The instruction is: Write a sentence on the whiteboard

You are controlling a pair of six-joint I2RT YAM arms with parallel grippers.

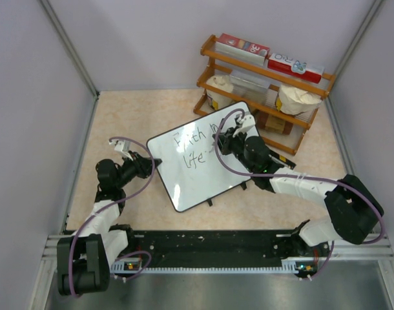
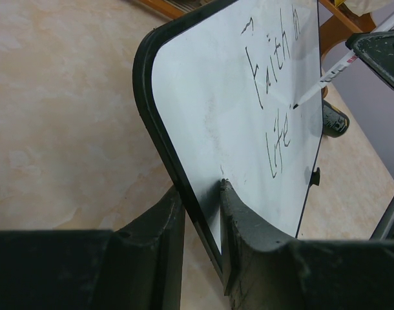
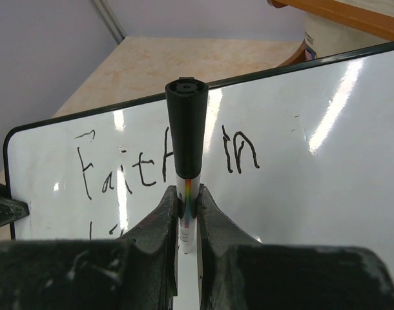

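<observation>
Sentence point(image 1: 194, 147) spans two lines on one whiteboard point(image 1: 184, 184); one marker point(image 3: 186, 123) held.

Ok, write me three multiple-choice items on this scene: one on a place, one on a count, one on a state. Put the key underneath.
1. Where does the left pincer grip the whiteboard?
A. on its black-rimmed edge
B. in the middle of the writing
C. nowhere, it hangs clear of it

2. How many lines does the sentence take up?
A. one
B. two
C. four

3. What state is the right pincer in?
A. open and empty
B. shut on the marker
C. shut on the whiteboard

Key:
1 A: in the left wrist view it straddles the board's black rim.
2 B: "Faith in" stands above and "Life" below.
3 B: in the right wrist view it clamps the marker's barrel from both sides.
</observation>
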